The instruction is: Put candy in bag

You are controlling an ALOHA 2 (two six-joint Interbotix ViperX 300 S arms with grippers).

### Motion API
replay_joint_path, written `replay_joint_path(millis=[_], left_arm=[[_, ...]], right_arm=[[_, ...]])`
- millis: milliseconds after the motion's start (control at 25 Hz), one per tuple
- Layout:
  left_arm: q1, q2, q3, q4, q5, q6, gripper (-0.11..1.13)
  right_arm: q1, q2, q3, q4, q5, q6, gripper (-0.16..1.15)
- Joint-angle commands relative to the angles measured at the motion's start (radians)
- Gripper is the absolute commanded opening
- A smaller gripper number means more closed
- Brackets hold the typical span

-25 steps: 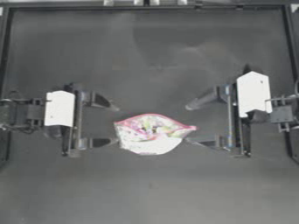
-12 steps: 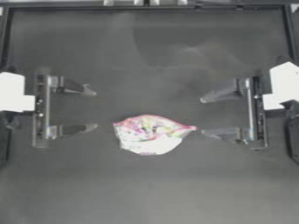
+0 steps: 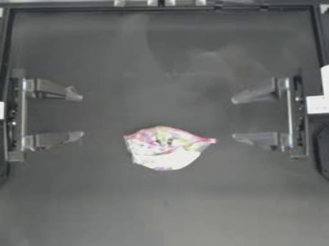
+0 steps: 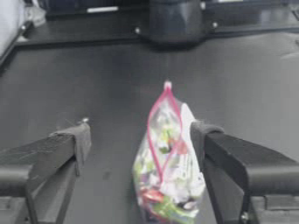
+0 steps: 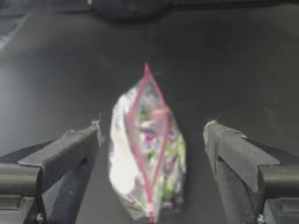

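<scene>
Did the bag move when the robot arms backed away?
No. The bag sits at the same spot on the table, while the left gripper and right gripper, both open, drew outward to the sides.

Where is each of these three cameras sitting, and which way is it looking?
Top view: above the table, looking straight down; left gripper and right gripper open either side of the bag.
Left wrist view: on the left arm, looking across the table at the bag; its own open jaws show.
Right wrist view: on the right arm, facing the bag; its own open jaws show.
All three share the bag, its mouth gaping.
</scene>
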Motion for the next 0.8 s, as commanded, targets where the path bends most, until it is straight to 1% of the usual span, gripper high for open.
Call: replay_joint_path(millis=[40,400,600,800], left_arm=[[0.002,-0.021,-0.008,-0.008,-0.003,-0.002,0.98],[0.008,-0.041,-0.006,-0.008,-0.008,-0.002,0.98],[0.009,-0.051,-0.008,-0.025,-0.011,-0.002,0.98],[0.009,-0.069,-0.003,-0.026,-0.009,-0.002,0.98]], right_arm=[[-0.009,-0.015,-0.008,-0.003,-0.011,-0.002,0.99],[-0.025,-0.06,0.018,0.003,-0.029,-0.002,0.99],[-0.026,-0.092,0.038,0.005,-0.029,-0.002,0.99],[-0.025,-0.123,0.048,0.006,-0.028,0.0,0.99]])
